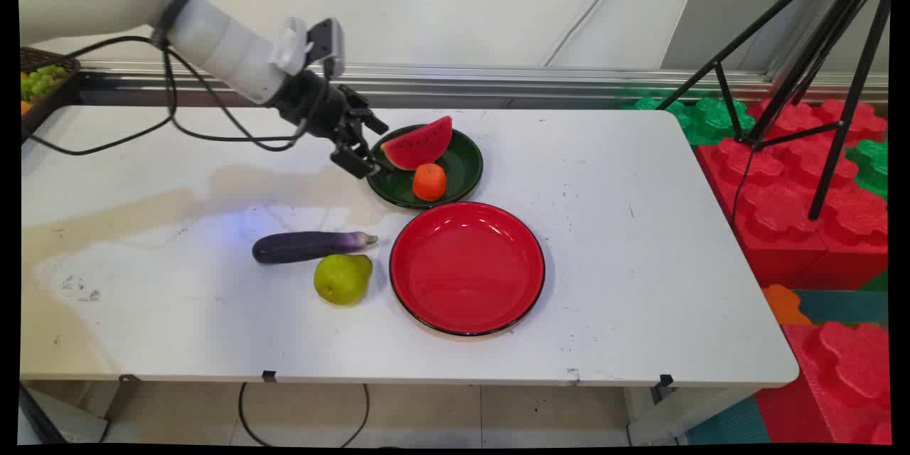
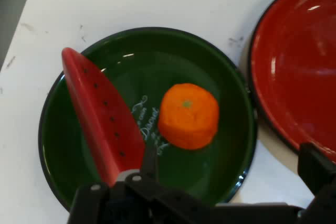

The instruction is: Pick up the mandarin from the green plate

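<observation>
Black gripper (image 1: 370,156), fingers spread apart, is hanging beside the green plate (image 2: 226,145); its near finger is still short of the watermelon slice (image 2: 102,114), which could tip onto the orange (image 2: 188,115).

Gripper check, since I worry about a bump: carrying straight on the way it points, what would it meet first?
Probably the watermelon slice on the green plate; the gripper is nearly upon it, though depth is unclear.

Only one bit of writing shows: thin white cursive lettering on the floor of the round dark green plate (image 2: 220,150), between the red watermelon wedge (image 2: 102,116) and the orange tangerine (image 2: 188,115). Looks like "Dessert" with smaller lines beneath, too small to read for sure.
</observation>
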Robot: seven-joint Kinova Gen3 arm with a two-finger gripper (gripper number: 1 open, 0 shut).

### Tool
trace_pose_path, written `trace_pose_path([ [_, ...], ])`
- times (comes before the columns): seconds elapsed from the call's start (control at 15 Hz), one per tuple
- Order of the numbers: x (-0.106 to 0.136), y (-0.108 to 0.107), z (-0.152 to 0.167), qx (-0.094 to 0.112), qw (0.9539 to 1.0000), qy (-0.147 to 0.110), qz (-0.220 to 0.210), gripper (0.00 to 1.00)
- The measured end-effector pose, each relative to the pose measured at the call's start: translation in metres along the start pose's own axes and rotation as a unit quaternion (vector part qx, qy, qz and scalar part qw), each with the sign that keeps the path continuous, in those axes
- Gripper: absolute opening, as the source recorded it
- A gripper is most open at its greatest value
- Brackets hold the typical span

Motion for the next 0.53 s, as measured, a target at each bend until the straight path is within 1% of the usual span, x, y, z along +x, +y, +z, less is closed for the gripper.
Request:
trace_pose_path([
  [0.27, 0.002, -0.013, 0.024, 0.005, 1.0, -0.008, -0.002, 1.0],
  [0.53, 0.003, -0.021, 0.047, 0.0, 0.9998, -0.017, -0.003, 1.0],
])
